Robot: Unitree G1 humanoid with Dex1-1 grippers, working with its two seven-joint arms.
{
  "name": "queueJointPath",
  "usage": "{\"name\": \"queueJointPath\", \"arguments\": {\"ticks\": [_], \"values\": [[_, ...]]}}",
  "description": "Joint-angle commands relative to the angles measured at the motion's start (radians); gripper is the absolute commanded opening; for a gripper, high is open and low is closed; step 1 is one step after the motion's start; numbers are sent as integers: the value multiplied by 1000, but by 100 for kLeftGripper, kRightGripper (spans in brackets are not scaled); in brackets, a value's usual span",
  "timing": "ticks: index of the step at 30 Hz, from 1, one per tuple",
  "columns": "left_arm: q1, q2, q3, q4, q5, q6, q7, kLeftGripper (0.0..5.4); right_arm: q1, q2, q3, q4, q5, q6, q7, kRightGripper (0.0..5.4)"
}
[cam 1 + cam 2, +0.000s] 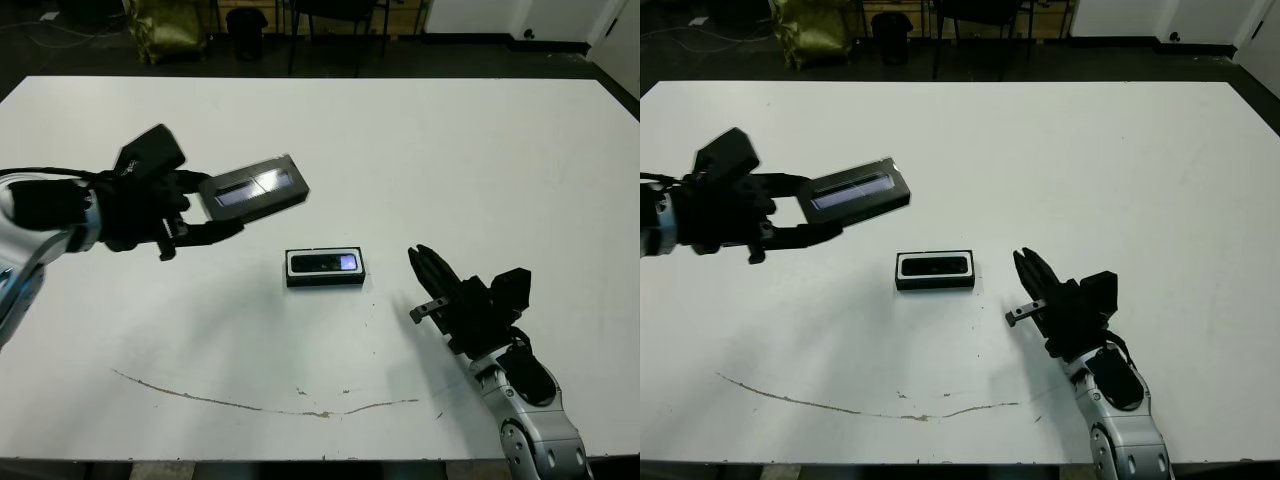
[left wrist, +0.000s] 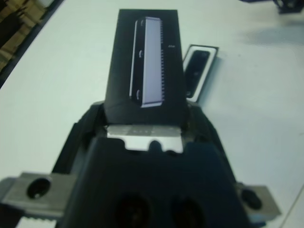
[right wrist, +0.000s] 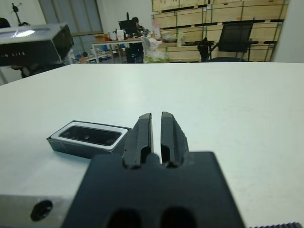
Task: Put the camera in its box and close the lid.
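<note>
R gripper (image 1: 425,270) lower right of frame, fingers pressed together, holding nothing. Box (image 1: 325,268) mid-frame on table (image 1: 450,150), camera (image 1: 326,263) lying inside. L gripper (image 1: 205,205) upper left, clamped on lid (image 1: 255,186), held in air up-left of box, not touching it.

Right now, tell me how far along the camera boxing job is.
Done: the camera already lies inside the box at mid-table. In hand: the left hand holds the lid in the air, up and to the left of the box, not yet over it. The right hand is empty, fingers together, to the box's right. Left: bring the lid over the box, lower it and close it.
</note>
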Motion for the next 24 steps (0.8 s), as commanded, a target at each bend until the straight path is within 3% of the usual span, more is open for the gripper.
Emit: {"name": "queueJointPath", "arguments": {"ticks": [1,16,24], "values": [[-23,-51,-55,119,42,-73,-39,243,7,-11,-16,9,-1,16,-8,0],[-61,-241,-124,458,170,-384,-127,243,8,-9,-27,-23,-3,67,-54,0],[-68,-298,-115,556,173,-460,-175,243,7,-6,-24,-8,-4,51,-45,0]]}}
